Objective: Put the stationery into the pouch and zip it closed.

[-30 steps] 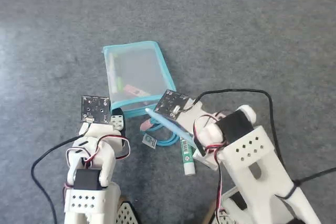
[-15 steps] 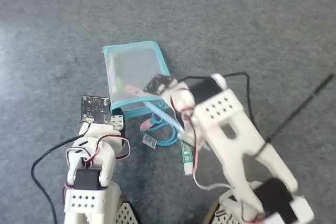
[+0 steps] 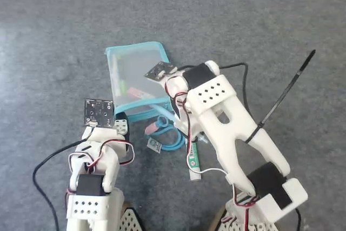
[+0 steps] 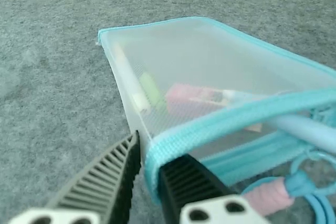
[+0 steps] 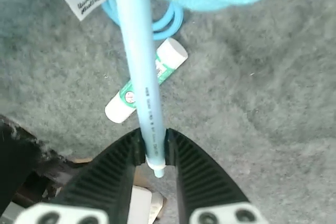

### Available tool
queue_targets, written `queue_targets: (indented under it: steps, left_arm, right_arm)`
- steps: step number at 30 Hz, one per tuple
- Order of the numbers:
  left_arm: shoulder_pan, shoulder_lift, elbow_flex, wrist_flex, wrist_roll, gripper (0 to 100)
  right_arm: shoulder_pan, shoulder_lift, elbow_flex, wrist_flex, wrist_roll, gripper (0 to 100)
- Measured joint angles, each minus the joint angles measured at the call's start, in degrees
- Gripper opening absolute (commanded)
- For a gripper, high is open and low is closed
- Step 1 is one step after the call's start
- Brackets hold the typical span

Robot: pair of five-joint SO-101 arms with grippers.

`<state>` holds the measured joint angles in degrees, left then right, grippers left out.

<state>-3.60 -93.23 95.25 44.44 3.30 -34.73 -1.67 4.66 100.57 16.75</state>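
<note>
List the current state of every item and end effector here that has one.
pouch, unzipped, mouth open, some stationery inside.
blue pen, gripped, its far end at the pouch mouth.
white and green tube, lying on the table outside the pouch.
left end effector, shut on the pouch's rim.
right end effector, shut on the blue pen.

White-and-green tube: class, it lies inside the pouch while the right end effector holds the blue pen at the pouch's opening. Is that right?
Not quite. The white-and-green tube lies outside the pouch, on the grey carpet, as the right wrist view shows. The right end effector does hold the blue pen at the pouch's opening.
</note>
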Motion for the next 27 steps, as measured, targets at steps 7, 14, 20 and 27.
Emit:
queue_targets:
  steps: [7,14,20,27]
  left_arm:
    - [0.0,0.0,0.0,0.0,0.0,1]
    - [-0.1,0.0,0.0,0.0,0.0,1]
    - [-0.1,0.0,0.0,0.0,0.0,1]
    - [-0.1,0.0,0.0,0.0,0.3,1]
  right_arm:
    - [0.2,0.0,-5.6,0.0,0.0,0.7]
    - [-5.4,1.2,-14.2,-0.4,-0.7,0.7]
    - [-6.4,9.0,-18.5,-8.8,-2.7,0.9]
    - [-6.4,11.0,-22.8,-14.4,-7.1,13.1]
